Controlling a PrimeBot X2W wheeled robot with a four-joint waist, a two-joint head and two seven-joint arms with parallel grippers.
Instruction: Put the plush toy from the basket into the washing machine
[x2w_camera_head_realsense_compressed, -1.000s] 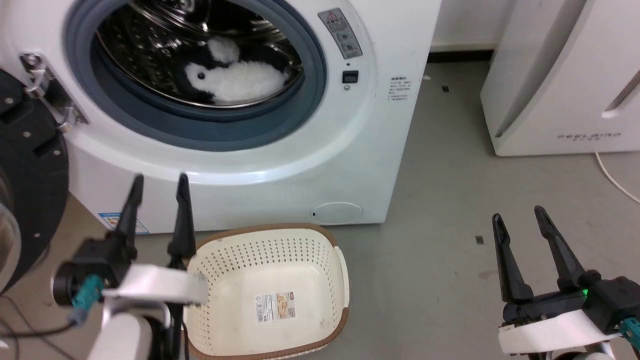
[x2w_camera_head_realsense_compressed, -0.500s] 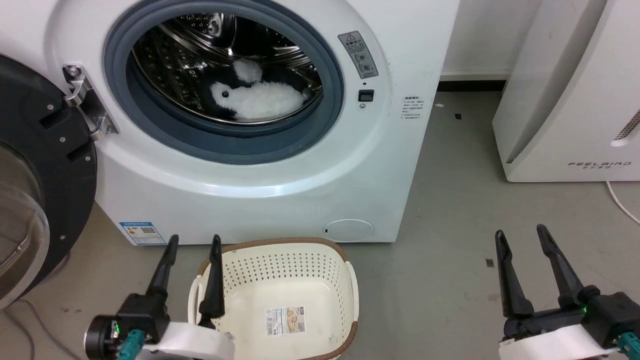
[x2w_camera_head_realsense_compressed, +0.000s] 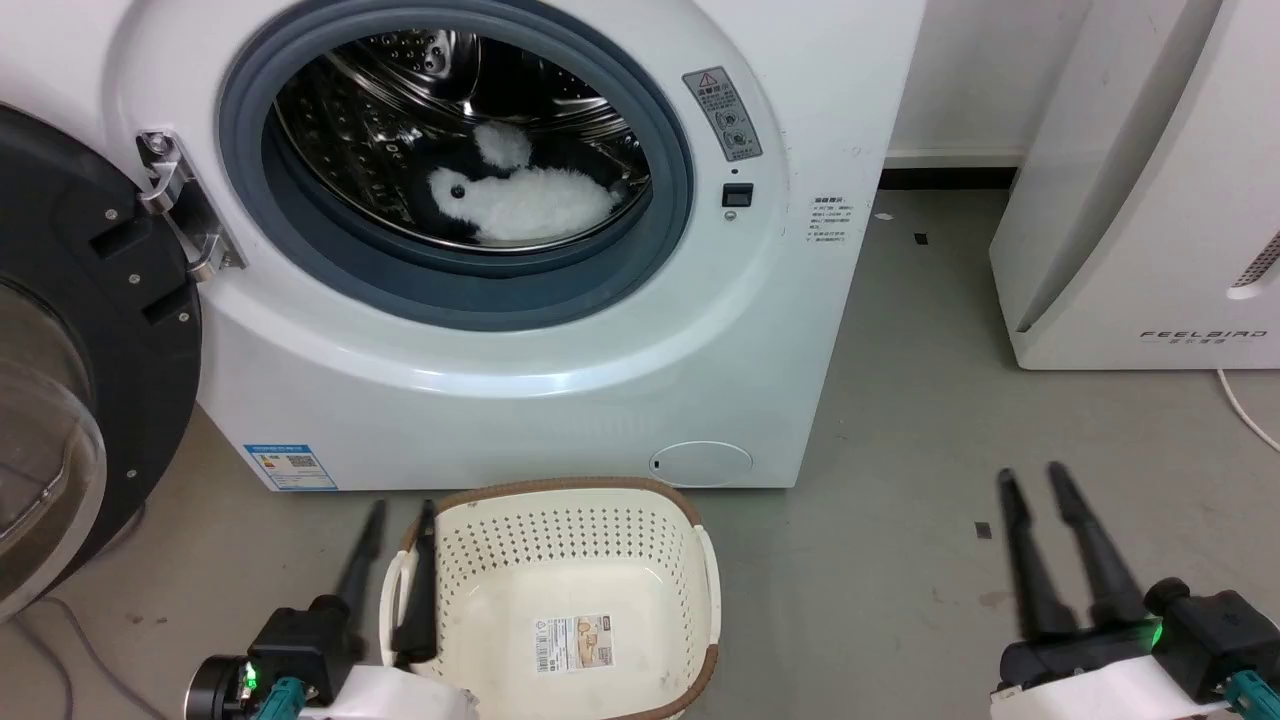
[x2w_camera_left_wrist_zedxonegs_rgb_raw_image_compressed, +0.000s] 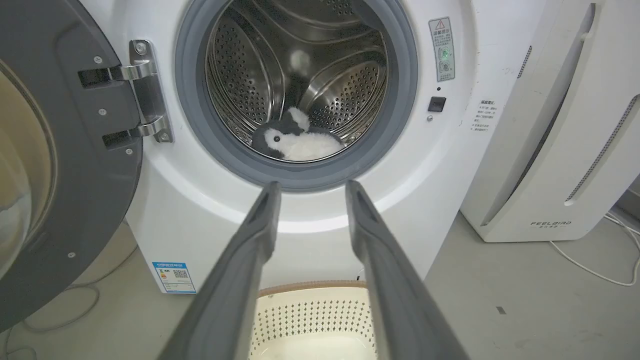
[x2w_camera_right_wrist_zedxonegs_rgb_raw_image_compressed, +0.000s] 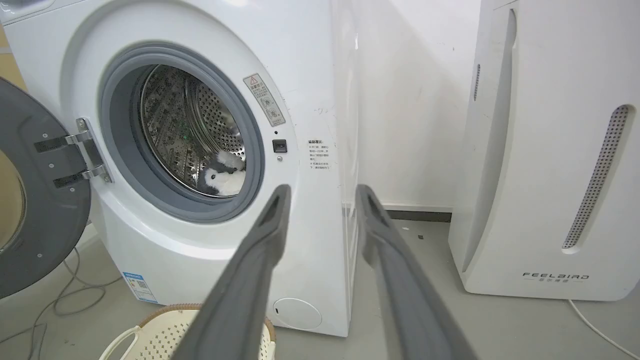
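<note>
The black-and-white plush toy (x2w_camera_head_realsense_compressed: 520, 203) lies inside the steel drum of the white washing machine (x2w_camera_head_realsense_compressed: 560, 340), behind the grey gasket; it also appears in the drum as the plush toy (x2w_camera_left_wrist_zedxonegs_rgb_raw_image_compressed: 299, 144) and the plush toy (x2w_camera_right_wrist_zedxonegs_rgb_raw_image_compressed: 223, 179). The cream basket (x2w_camera_head_realsense_compressed: 690, 560) stands on the floor in front of the washer, with nothing in it but a barcode sticker. My left gripper (x2w_camera_head_realsense_compressed: 400, 512) is half open and closing above the basket, nothing between its fingers. My right gripper (x2w_camera_head_realsense_compressed: 1032, 478) is half open and closing above the floor to the right.
The dark round door (x2w_camera_head_realsense_compressed: 70, 330) hangs open at the left on its metal hinge (x2w_camera_head_realsense_compressed: 185, 215). A white FEELBIRD appliance (x2w_camera_head_realsense_compressed: 1150, 180) stands at the right with a cable (x2w_camera_head_realsense_compressed: 1245, 405) on the floor. Grey floor lies between it and the washer.
The left gripper has dropped lower in the head view, and the right one's fingers stand closer together. Over the whole second the camera pulled back from the washer. The toy has not moved.
</note>
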